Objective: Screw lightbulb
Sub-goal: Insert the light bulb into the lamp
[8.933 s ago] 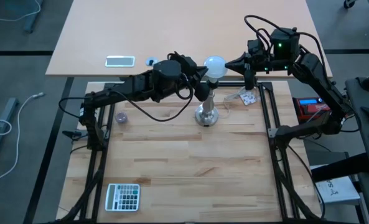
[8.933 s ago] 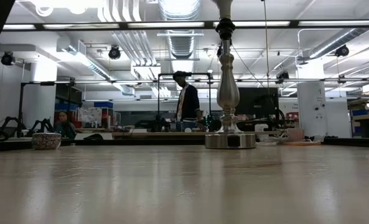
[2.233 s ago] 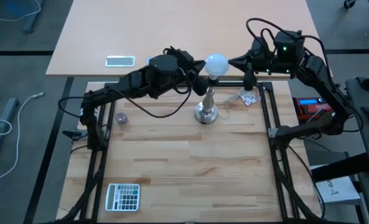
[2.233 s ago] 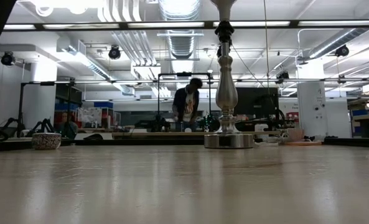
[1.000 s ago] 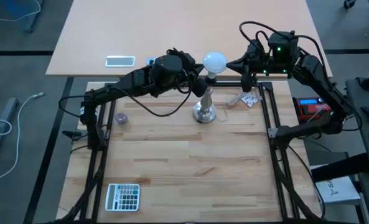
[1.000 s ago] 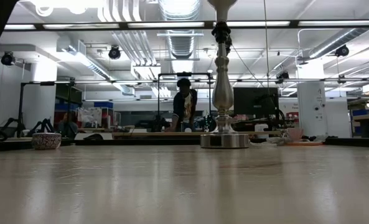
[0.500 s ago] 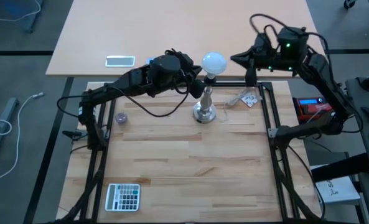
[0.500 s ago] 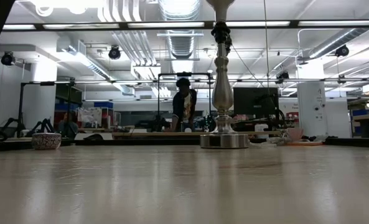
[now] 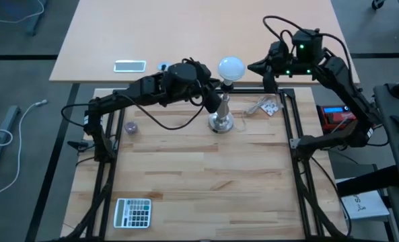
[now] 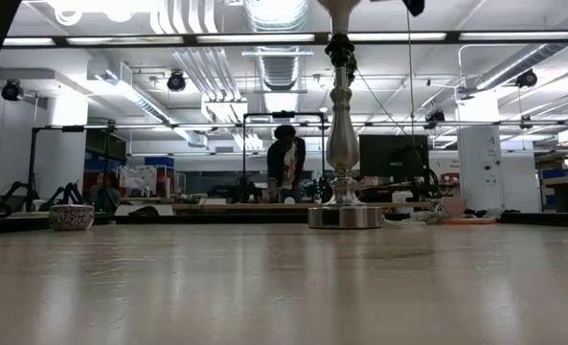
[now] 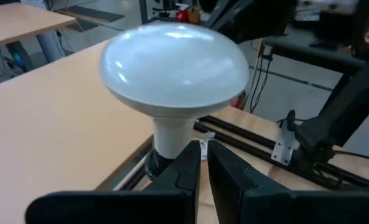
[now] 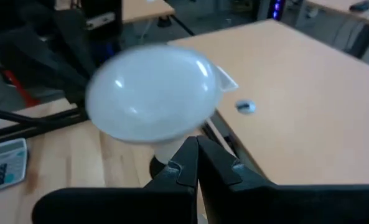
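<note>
One lightbulb [image 9: 231, 67] is sitting atop one silver stand [image 9: 221, 115] at the table's [image 9: 199, 181] far edge. Left gripper [image 9: 214, 91] is reaching in at the stand's top under the bulb, fingers nearly together. Right gripper [image 9: 256, 67] is hovering beside the bulb, fingers nearly together, empty.

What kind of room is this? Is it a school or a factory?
Probably a robotics lab or workshop. Bare ducts and pipes run across the ceiling, more robot arms sit on benches behind, and a person works at a far bench. Here, two robot arms work on a lightbulb.
</note>
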You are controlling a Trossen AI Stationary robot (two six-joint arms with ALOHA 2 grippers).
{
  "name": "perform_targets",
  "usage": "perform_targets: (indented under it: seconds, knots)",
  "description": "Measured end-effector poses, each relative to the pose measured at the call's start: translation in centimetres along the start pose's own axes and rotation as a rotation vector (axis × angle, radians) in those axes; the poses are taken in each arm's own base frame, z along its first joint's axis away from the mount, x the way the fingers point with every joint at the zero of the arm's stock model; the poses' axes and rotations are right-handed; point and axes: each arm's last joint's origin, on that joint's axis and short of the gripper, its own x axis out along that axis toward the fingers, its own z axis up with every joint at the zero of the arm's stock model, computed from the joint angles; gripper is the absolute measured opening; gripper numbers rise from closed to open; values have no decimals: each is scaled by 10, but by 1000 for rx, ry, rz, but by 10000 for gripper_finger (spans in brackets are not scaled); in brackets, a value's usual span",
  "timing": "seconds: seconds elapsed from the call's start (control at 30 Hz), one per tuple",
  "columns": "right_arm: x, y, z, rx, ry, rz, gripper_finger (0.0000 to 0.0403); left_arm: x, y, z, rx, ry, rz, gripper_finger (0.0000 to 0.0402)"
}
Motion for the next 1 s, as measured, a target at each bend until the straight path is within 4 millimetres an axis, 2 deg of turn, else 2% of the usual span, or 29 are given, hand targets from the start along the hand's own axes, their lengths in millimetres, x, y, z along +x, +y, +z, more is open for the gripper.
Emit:
perform_targets:
  seconds: [0.17,0.43,0.57,0.77,1.0]
  knots:
    - [7,-5,-9,2,30,-3,0,7,-2,-6,-15,2,-1,22]
    - [7,-4,-5,-7,-26,8,0,10,2,-5,0,-14,17,38]
    - [22,-9,-15,27,19,25,0,16,9,-8,0,-3,40,40]
    - [47,-15,-36,101,1,135,0,30,5,-20,-9,-26,11,32]
    - [56,-18,-41,111,-25,155,0,43,3,-30,-37,-69,4,22]
